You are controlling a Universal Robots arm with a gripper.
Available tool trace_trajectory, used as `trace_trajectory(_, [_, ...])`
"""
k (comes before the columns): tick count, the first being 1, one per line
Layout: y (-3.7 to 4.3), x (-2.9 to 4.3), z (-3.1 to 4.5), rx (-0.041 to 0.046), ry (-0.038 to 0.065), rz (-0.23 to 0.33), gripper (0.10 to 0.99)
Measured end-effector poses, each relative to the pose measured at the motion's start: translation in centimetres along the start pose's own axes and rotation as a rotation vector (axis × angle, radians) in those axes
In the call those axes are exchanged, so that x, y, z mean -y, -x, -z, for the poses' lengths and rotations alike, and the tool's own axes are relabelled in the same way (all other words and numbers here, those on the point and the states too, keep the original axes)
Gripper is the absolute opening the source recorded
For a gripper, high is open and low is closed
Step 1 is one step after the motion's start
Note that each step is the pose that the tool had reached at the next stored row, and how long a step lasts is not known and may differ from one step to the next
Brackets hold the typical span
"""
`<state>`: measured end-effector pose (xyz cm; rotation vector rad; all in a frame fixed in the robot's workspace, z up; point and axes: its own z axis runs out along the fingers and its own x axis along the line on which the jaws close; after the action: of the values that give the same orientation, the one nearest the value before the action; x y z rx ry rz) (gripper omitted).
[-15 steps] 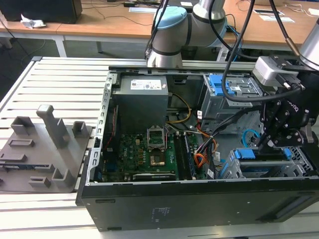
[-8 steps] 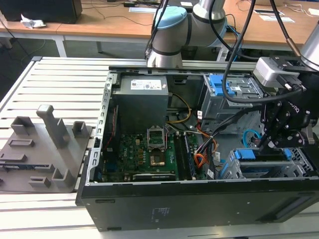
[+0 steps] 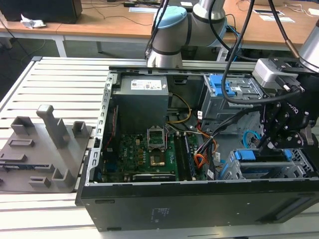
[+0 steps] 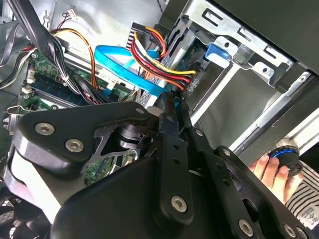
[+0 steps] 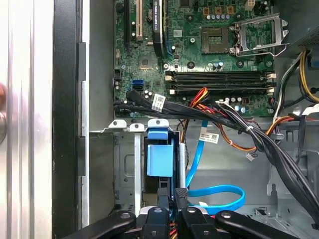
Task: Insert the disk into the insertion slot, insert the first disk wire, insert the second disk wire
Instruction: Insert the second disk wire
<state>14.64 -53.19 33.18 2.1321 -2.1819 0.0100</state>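
The disk, framed in its blue carrier (image 3: 245, 155), lies inside the silver insertion slot (image 3: 299, 167) at the front corner of the open computer case, on the exterior view's right. My gripper (image 3: 263, 144) hangs just above the disk's inner end. In both wrist views the fingers (image 4: 169, 114) are pressed together on the black plug of a disk wire with red, yellow and black strands (image 4: 164, 59), right at the carrier's edge (image 5: 159, 154). A flat blue disk wire (image 5: 214, 193) loops beside it; where its end sits is hidden.
The motherboard (image 3: 144, 154) fills the case floor, crossed by black cable bundles (image 5: 239, 127). A taller grey cage with a blue latch (image 3: 224, 87) stands behind the slot. A person's hand (image 4: 271, 167) holds a round object outside the case. Grey fixtures (image 3: 45, 144) sit at the exterior view's left.
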Motion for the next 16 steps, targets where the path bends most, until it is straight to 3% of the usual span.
trace_trajectory(2, [0.01, 0.00, 0.02, 0.0007, 0.000, 0.000, 0.165])
trace_trajectory(7, [-0.07, -0.05, 0.94, 0.0034, 0.000, 0.000, 0.165])
trace_trajectory(10, [-0.09, -0.04, 0.95, 0.0262, 0.001, 0.002, 0.165])
trace_trajectory(11, [-0.11, -0.04, 0.96, 0.0297, 0.001, 0.002, 0.165])
trace_trajectory(16, [-0.53, -0.04, 0.92, 0.0345, 0.001, 0.002, 0.165])
